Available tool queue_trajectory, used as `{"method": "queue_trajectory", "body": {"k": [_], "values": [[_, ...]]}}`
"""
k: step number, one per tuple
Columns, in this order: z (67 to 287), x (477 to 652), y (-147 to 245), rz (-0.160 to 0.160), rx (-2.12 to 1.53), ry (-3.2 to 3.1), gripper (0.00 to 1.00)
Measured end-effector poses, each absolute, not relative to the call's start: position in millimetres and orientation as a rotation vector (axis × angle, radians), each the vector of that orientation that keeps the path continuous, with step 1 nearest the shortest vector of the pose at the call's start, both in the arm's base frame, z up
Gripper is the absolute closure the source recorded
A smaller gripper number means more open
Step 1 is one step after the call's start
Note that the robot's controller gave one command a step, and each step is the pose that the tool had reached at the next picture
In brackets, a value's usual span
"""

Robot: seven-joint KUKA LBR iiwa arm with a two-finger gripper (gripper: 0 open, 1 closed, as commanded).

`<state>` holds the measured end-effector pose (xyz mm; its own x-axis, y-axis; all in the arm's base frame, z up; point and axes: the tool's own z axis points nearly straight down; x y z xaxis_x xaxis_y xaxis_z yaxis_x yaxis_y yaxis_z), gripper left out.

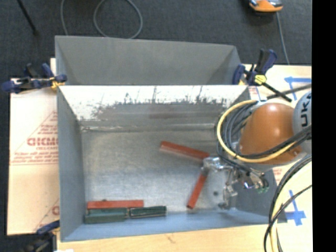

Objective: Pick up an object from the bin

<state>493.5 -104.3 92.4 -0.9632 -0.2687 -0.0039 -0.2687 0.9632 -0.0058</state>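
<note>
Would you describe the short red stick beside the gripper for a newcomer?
Start on the right of the grey bin, by the gripper. The short red stick lies steeply slanted left of it; the longer red stick above lies nearly level.

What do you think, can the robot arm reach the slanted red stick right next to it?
Probably yes. The slanted red stick lies on the bin floor right beside the gripper, with nothing on top of it. A second red stick ends near its upper end and might get bumped.

Black letters "KU" legible on white arm link (304, 115).
</note>
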Motion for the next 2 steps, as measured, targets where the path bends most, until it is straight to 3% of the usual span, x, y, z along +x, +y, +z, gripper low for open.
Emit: {"method": "queue_trajectory", "body": {"k": [1,2], "values": [[71.0,491.8,-36.9,-0.001,-0.676,3.060,0.00],[70.6,490.6,-37.5,0.002,-0.668,3.064,1.00]]}}
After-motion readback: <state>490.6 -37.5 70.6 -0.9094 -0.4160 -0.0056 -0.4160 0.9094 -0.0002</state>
